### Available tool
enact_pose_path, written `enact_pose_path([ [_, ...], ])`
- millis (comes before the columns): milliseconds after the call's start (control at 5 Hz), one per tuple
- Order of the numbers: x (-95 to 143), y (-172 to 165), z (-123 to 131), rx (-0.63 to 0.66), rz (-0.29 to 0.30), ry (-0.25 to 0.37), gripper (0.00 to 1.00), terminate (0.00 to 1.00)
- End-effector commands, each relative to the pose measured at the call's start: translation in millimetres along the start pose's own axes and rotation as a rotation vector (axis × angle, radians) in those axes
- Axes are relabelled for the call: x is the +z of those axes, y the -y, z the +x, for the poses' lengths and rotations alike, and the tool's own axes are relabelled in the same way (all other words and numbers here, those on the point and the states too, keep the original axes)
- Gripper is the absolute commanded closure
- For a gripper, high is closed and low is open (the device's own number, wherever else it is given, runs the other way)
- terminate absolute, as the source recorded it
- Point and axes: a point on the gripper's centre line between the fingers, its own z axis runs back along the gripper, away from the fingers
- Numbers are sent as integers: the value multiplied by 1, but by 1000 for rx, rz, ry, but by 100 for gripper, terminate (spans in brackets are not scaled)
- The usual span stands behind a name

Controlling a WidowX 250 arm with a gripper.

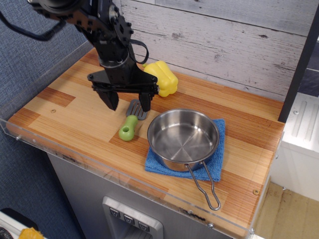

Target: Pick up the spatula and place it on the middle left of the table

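1. The spatula point(131, 122) lies flat on the desk point(75, 112), near the middle of the wooden surface, untouched by anything.
2. Its grey slotted head points toward the back wall, and its lime-green handle, with a hole at the end, points toward the front edge.
3. The gripper point(127, 102) hangs low over the head end of the spatula, with its 2 black fingers point(110, 99) spread wide apart and pointing down.
4. 1 finger stands left of the head over bare wood; the other overlaps the head's right side in this view. Whether either tip touches the desk or the spatula cannot be told.
5. Nothing is held between the fingers.
6. A yellow toy pepper point(162, 77) sits just behind the gripper, near the grey plank wall.
7. A steel pan point(182, 139) with a wire handle rests on a blue cloth point(217, 167), just right of the spatula, its rim close to the spatula's head.
8. The left half of the desk, toward the clear acrylic rim point(7, 130), shows only striped planks.
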Motion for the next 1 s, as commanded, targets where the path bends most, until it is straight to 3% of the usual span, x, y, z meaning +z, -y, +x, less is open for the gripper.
enact_pose_path([
  [0,-1,21,-7,-72,-18,9,0,0],
  [200,6,31,-22,-55,-7,-18,0,0],
  [600,2,26,-26,21,-9,-107,0,0],
  [800,1,20,-22,46,3,-103,100,0],
])
